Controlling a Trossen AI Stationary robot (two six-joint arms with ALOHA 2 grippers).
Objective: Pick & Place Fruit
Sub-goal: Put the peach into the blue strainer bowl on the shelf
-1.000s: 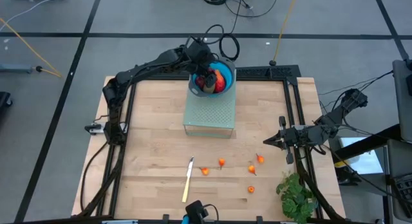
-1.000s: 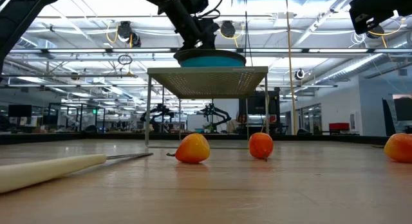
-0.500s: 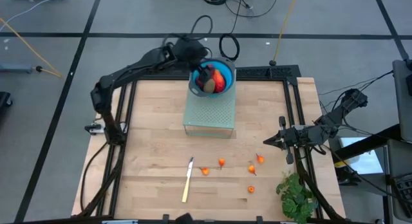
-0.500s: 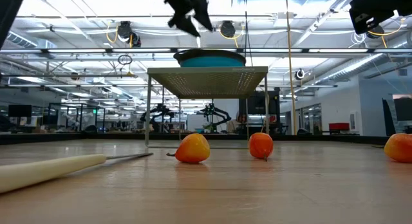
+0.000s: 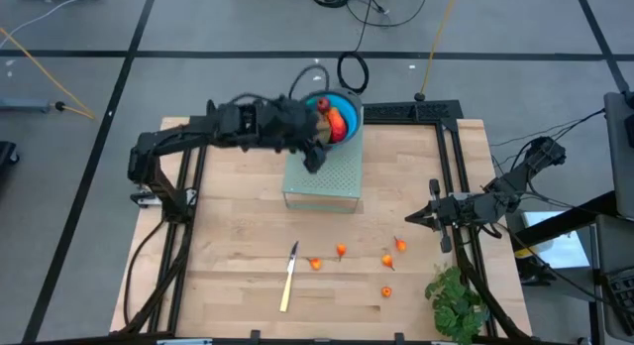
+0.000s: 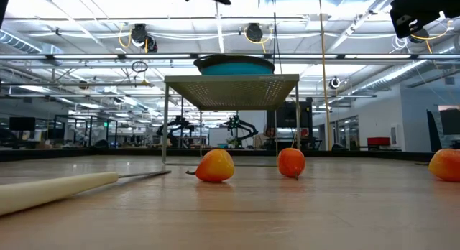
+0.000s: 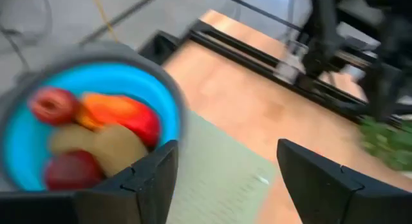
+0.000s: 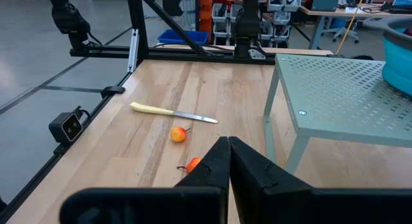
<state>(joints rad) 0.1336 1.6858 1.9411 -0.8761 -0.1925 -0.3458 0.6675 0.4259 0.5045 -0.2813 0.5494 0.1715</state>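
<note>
I'm hovering my left gripper (image 5: pixel 313 157) over the pale green perforated metal stand (image 5: pixel 322 176), fingers spread wide and holding nothing. The red, orange and brown fruit (image 7: pixel 103 137) is sitting in the round blue bowl (image 7: pixel 164 105) just beside it. My right gripper (image 5: pixel 414 218) is waiting near the table's right edge, fingers pressed together.

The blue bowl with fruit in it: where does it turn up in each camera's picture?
High view: blue bowl at top centre, on the far end of the pale green perforated stand.
Low view: rim above the stand top.
Left wrist view: left side.
Right wrist view: right edge.
Shared landmark: the stand.
</note>
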